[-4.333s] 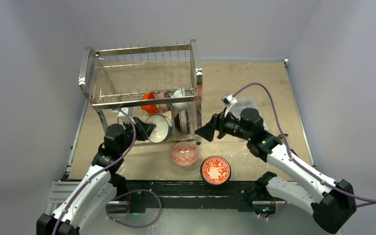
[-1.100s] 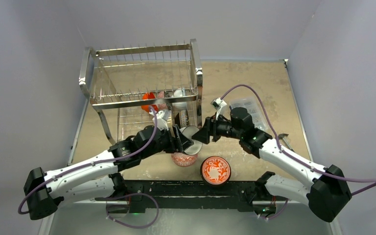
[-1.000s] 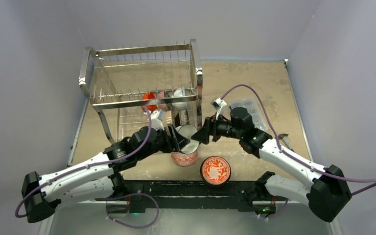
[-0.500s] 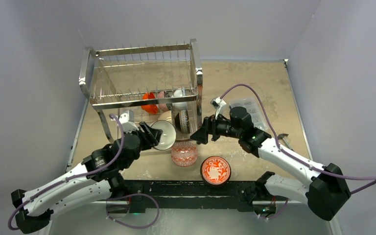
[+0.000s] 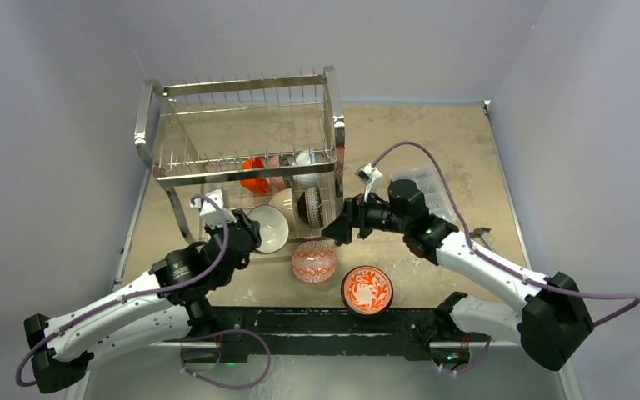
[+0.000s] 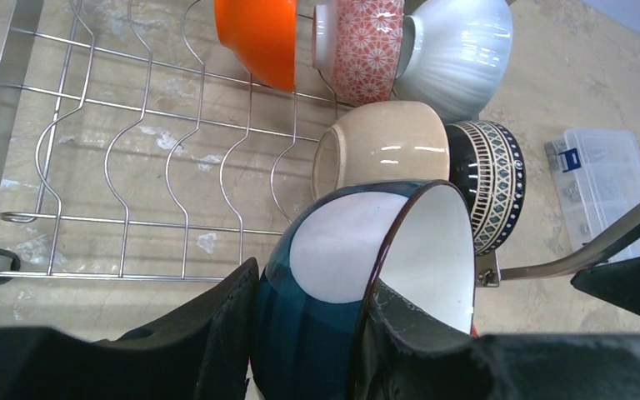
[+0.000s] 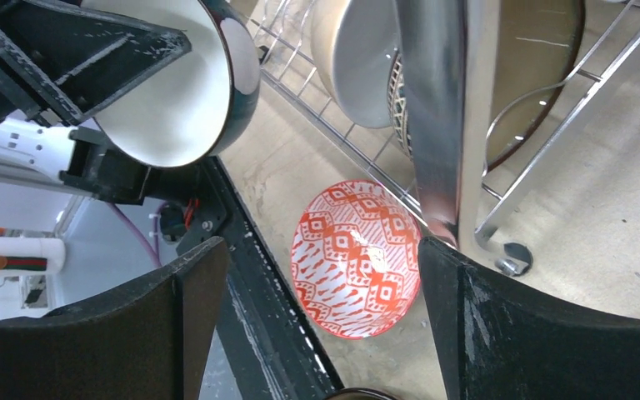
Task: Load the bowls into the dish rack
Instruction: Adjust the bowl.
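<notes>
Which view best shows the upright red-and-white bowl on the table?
Right wrist: the upright bowl fills the centre, pattern sharp. Top external shows it small near the rack; left wrist barely shows it.

Clear plastic box (image 6: 604, 179) w/ compartments on tan table (image 5: 400, 133)

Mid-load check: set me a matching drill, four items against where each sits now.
1 dark blue bowl
2 orange bowl
3 red diamond-patterned bowl
4 clear plastic box

A rim up on the table, before the dish rack
B in the left gripper, jaws closed on its wall
C on edge in the rack's back row
D on the table, right of the rack

Pairs: 1-B, 2-C, 3-A, 4-D
</notes>
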Robot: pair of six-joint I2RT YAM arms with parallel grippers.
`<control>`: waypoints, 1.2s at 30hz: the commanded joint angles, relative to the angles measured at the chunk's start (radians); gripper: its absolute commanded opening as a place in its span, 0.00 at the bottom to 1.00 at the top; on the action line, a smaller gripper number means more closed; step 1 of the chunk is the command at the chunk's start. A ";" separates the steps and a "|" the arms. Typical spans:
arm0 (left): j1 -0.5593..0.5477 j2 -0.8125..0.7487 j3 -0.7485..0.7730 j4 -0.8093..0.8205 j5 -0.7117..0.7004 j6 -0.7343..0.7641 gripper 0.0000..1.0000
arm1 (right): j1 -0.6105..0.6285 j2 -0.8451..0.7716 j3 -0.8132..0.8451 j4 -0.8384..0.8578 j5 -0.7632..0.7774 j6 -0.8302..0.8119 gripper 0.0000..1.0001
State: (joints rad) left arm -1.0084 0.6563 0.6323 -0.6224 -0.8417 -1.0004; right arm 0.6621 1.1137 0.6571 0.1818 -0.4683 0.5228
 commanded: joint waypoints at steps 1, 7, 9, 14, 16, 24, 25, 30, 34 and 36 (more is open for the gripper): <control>0.002 -0.016 0.051 0.145 0.058 0.081 0.00 | 0.004 0.010 0.032 0.081 -0.074 0.028 0.87; 0.001 0.016 0.024 0.315 0.264 0.128 0.00 | 0.004 0.028 0.000 0.159 -0.145 0.074 0.89; 0.000 0.050 0.025 0.363 0.314 0.125 0.00 | 0.004 0.034 -0.005 0.169 -0.158 0.085 0.90; -0.006 0.147 0.037 0.466 0.381 0.110 0.00 | 0.005 0.052 -0.009 0.195 -0.193 0.100 0.90; -0.012 0.179 0.035 0.514 0.399 0.107 0.00 | 0.006 0.057 -0.012 0.200 -0.197 0.103 0.90; -0.025 0.220 0.050 0.584 0.407 0.122 0.00 | 0.008 0.055 -0.021 0.179 -0.163 0.108 0.67; -0.025 0.214 0.048 0.585 0.408 0.120 0.00 | 0.008 0.059 -0.020 0.176 -0.158 0.109 0.56; -0.025 0.159 0.010 0.585 0.454 0.093 0.24 | 0.009 0.062 -0.016 0.158 -0.120 0.106 0.02; -0.024 0.115 0.000 0.507 0.492 0.050 0.69 | 0.009 0.053 -0.017 0.149 -0.105 0.102 0.00; -0.024 0.088 -0.002 0.463 0.516 0.026 0.85 | 0.008 0.044 -0.021 0.144 -0.093 0.099 0.00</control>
State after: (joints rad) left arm -1.0485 0.8268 0.6285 -0.1181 -0.3561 -0.9108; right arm 0.6937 1.2087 0.6285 0.2829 -0.5224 0.6220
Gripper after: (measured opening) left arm 0.746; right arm 0.041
